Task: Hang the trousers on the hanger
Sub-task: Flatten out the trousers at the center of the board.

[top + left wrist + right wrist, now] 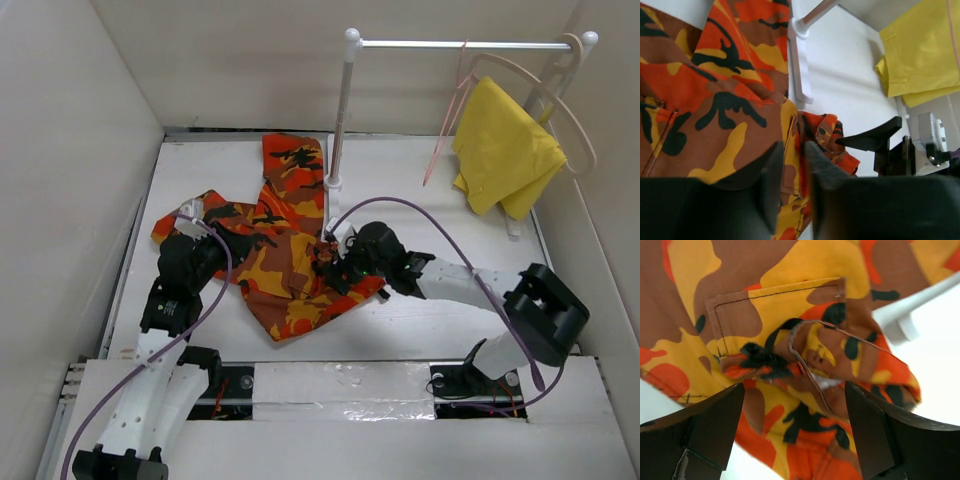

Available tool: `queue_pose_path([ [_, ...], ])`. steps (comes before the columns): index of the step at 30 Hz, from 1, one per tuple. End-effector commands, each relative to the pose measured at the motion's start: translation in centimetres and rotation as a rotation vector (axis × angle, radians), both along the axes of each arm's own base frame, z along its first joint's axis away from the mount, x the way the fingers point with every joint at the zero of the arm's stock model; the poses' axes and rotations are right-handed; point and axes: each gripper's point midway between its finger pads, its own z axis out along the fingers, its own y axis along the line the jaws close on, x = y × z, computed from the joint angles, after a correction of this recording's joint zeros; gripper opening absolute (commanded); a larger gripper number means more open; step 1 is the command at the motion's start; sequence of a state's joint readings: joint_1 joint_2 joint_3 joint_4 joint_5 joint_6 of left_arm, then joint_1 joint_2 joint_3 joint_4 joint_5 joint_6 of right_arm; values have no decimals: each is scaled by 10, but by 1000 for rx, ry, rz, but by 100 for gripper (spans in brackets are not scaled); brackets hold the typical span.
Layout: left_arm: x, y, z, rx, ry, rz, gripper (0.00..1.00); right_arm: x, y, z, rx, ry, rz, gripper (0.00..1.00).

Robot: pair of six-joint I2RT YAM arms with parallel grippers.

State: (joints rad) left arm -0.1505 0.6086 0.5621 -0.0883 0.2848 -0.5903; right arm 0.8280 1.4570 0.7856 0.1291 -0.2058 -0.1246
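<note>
Risk: the left gripper (792,155), jaws nearly together on a thin fold of the trousers (285,235), may lose the cloth on lifting. The right gripper (794,390), spread wide, may catch only a loose bunch. The trousers lie crumpled on the table (450,300) under both grippers, and the hanger (445,125) hangs on the rail (430,44), well apart.

Camo trousers (285,215) crumpled on table, pink wire hanger (446,128) hung on rail, far R.

We find the trousers (285,270) partly covered by both arms, the right side of the pink wire hanger (445,130) behind the yellow cloth (505,150), and the left gripper (792,150) blurred.
</note>
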Motion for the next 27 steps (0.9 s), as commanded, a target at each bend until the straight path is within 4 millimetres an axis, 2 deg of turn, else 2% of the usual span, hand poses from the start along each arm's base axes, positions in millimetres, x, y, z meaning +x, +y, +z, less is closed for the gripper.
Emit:
queue_pose_path([
  [1, -5, 5, -10, 35, 26, 16, 26, 14, 35, 33, 72, -118, 53, 88],
  [4, -7, 4, -15, 12, 41, 20, 41, 23, 41, 28, 51, -121, 48, 88],
  [7, -8, 3, -21, 4, 66, 16, 45, 24, 46, 25, 62, -125, 60, 87],
  [9, -8, 2, -24, -9, 75, 21, 46, 25, 48, 21, 48, -118, 69, 80],
  [12, -8, 1, -32, -11, 101, 15, 47, 18, 46, 10, 39, -85, 86, 52],
  [15, -6, -1, -35, -13, 105, 10, 47, 15, 43, 7, 35, -76, 90, 16],
  [16, -5, -1, -37, -14, 106, 7, 47, 14, 41, 9, 30, -77, 83, 0],
  [19, -2, -6, -40, -14, 111, -24, 47, 12, 27, 34, 67, -111, 48, 0],
  [20, 0, -8, -42, -18, 111, -34, 47, 10, 21, 61, 109, -155, 30, 0],
  [22, 1, -13, -40, -36, 100, -57, 47, 15, 3, 89, 127, -211, -55, 0],
  [23, 5, -16, -35, -44, 79, -69, 47, 12, -6, 97, 134, -213, -86, 0],
  [24, 8, -18, -28, -47, 61, -81, 47, 7, -19, 132, 200, -272, -114, 0],
  [26, 16, -19, -20, -49, 29, -81, 47, 7, -43, 155, 234, -310, -220, 0],
  [27, 18, -22, -14, -68, 16, -93, 47, 0, -61, 183, 290, -349, -266, 0],
])
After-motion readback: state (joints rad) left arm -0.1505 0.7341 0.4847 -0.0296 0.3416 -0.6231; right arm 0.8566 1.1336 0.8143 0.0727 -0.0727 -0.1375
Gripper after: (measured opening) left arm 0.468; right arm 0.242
